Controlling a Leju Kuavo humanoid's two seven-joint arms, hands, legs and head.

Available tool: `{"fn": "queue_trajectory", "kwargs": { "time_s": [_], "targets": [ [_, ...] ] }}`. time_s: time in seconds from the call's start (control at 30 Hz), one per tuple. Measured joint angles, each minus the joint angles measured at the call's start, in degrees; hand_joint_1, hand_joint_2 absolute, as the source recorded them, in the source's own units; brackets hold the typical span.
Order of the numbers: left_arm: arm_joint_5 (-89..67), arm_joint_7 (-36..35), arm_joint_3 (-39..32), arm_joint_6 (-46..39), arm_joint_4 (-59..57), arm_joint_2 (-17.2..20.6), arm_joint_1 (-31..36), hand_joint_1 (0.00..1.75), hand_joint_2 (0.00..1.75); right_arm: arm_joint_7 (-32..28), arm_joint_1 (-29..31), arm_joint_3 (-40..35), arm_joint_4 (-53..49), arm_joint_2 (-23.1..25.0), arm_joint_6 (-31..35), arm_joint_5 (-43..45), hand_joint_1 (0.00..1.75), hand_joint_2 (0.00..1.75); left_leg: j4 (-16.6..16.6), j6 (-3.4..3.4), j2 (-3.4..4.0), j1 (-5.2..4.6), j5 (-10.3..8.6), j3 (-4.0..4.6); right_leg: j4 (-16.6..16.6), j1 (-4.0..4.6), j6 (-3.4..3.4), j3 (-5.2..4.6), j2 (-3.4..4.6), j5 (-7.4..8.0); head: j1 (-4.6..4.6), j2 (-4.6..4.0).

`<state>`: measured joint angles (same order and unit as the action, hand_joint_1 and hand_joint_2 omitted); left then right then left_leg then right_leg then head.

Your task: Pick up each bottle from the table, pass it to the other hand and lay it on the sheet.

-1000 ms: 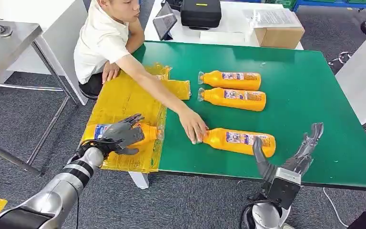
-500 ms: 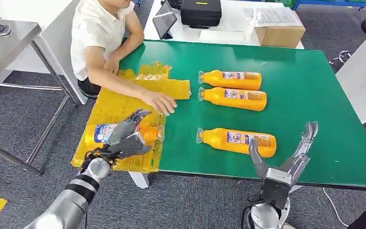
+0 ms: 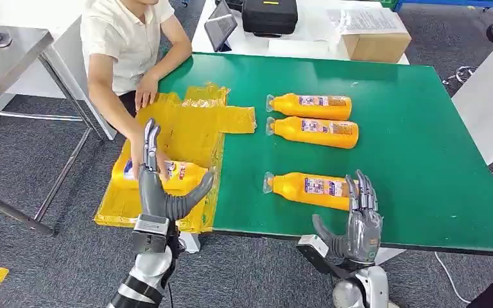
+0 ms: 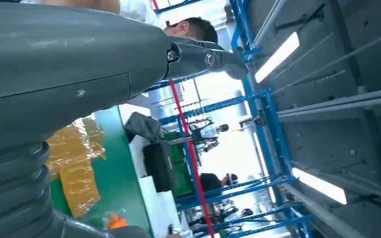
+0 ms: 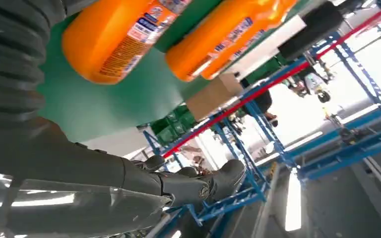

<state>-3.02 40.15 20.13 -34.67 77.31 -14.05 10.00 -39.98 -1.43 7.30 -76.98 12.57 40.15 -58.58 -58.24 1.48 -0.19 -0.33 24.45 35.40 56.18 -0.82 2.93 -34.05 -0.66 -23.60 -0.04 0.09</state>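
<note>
one bottle (image 3: 160, 173) lies on the yellow sheet (image 3: 186, 131), with a person's hand touching it; three bottles (image 3: 312, 122) lie on the green bench (image 3: 423, 128), so most of the task is left; left hand (image 3: 160, 192) is raised near the sheet, fingers spread, holding nothing; right hand (image 3: 356, 221) is open and empty just beside the nearest bottle (image 3: 308, 187), probably the next pick.

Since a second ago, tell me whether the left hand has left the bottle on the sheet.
Yes. The left hand has lifted off the bottle on the sheet and pulled back toward the near edge of the yellow sheet, fingers now upright and spread.
</note>
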Motion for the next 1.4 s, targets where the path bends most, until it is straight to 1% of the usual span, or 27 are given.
{"fn": "queue_trajectory", "kwargs": {
  "time_s": [0.23,0.3,0.37,0.43,0.5,0.57,0.7,0.8,1.03,1.13,1.2,1.33,1.4],
  "targets": [
    [0.0,0.0,0.46,0.0,1.46,-0.26,-0.58,0.0,1.75,0.0,0.52,1.22,1.64,-0.13,0.02,-0.04,0.0,1.75,0.0,0.01,-0.01,0.0,-0.02,0.0,0.01,0.0,0.0,0.0,-0.01,0.01,0.0,0.0],
    [0.0,0.0,0.52,-0.37,1.64,-0.26,-0.63,0.0,1.75,0.07,0.79,1.49,1.97,-0.13,0.02,-1.25,0.0,1.75,0.0,0.01,0.0,0.0,-0.02,0.01,0.02,0.0,0.0,0.0,0.0,0.01,0.0,0.0],
    [-0.26,0.02,1.01,-2.08,2.91,-0.26,-0.95,0.0,1.75,2.72,1.61,2.56,2.71,-0.24,0.0,-8.1,0.0,1.75,0.0,0.01,0.01,0.0,-0.01,0.01,0.01,0.0,0.0,0.0,0.01,0.01,0.0,0.0],
    [-2.32,0.02,2.25,-4.33,3.85,-0.26,-1.05,0.0,1.75,8.38,3.53,2.95,5.07,-2.12,0.02,-15.92,0.0,1.75,0.0,0.02,-0.01,-0.02,-0.02,0.01,0.0,-0.02,0.01,0.01,-0.01,0.01,0.0,0.0],
    [-3.41,-1.01,3.76,-4.39,3.73,-0.26,-1.49,0.0,1.75,13.02,5.66,2.86,7.59,-3.96,0.02,-19.0,0.0,1.75,0.0,0.04,-0.06,-0.05,-0.03,0.0,-0.01,-0.06,0.01,0.03,-0.04,0.01,0.0,0.0],
    [-2.9,-3.15,6.03,-3.41,2.53,-0.26,-2.03,0.0,1.75,17.43,7.59,2.18,10.95,-6.36,0.02,-20.28,0.0,1.75,0.0,0.06,-0.06,-0.09,-0.04,0.01,-0.03,-0.1,0.04,0.04,-0.04,0.03,0.0,0.0],
    [-1.05,-3.15,9.38,-2.38,-0.39,-0.26,-2.11,0.0,1.75,18.75,10.2,0.4,17.28,-9.55,0.02,-17.73,0.0,1.75,-0.01,0.07,-0.02,-0.13,-0.04,0.02,-0.02,-0.12,0.06,0.03,0.0,0.06,0.0,0.0],
    [-1.38,-2.03,11.5,-3.39,-1.27,-0.26,-1.72,0.0,1.75,19.63,13.67,-2.66,24.2,-11.34,0.02,-14.84,0.0,1.75,-0.01,0.07,0.02,-0.11,-0.04,0.02,-0.01,-0.11,0.06,0.0,0.0,0.06,-0.02,0.0],
    [-0.26,-4.29,14.66,-1.92,-2.45,-0.26,-0.48,0.0,1.75,24.58,22.05,-10.71,37.47,-13.29,-0.63,-13.14,0.0,1.75,-0.01,0.06,0.03,-0.05,-0.07,-0.01,0.0,-0.04,0.06,0.01,0.01,0.06,-0.02,0.0],
    [-0.24,-4.66,14.95,-1.64,-2.65,-0.26,-0.36,0.0,1.75,25.2,23.12,-11.74,39.15,-13.44,-0.74,-12.85,0.0,1.75,-0.01,0.06,0.04,-0.05,-0.07,-0.02,0.0,-0.05,0.06,0.01,0.01,0.06,-0.02,0.0],
    [-0.22,-5.27,15.54,-1.2,-3.1,-0.26,-0.18,0.0,1.75,25.79,24.77,-13.51,41.94,-13.88,-2.21,-11.78,0.0,1.75,-0.01,0.07,0.02,-0.06,-0.07,-0.03,-0.01,-0.05,0.06,0.03,0.0,0.06,0.0,0.0],
    [-0.15,-5.81,15.93,-0.46,-3.59,-0.26,0.12,0.0,1.75,26.34,26.37,-14.95,44.15,-14.45,-4.37,-10.4,0.0,1.75,-0.01,0.08,0.05,-0.07,-0.05,-0.12,-0.03,-0.06,0.05,0.08,0.03,0.06,0.0,0.0],
    [0.0,-6.1,16.0,-0.02,-3.67,-0.26,0.34,0.0,1.75,26.25,27.28,-15.32,45.09,-14.62,-6.58,-8.85,0.0,1.75,-0.01,0.09,0.06,-0.07,-0.04,-0.22,-0.05,-0.06,0.05,0.14,0.04,0.07,0.0,0.0]
  ]
}}
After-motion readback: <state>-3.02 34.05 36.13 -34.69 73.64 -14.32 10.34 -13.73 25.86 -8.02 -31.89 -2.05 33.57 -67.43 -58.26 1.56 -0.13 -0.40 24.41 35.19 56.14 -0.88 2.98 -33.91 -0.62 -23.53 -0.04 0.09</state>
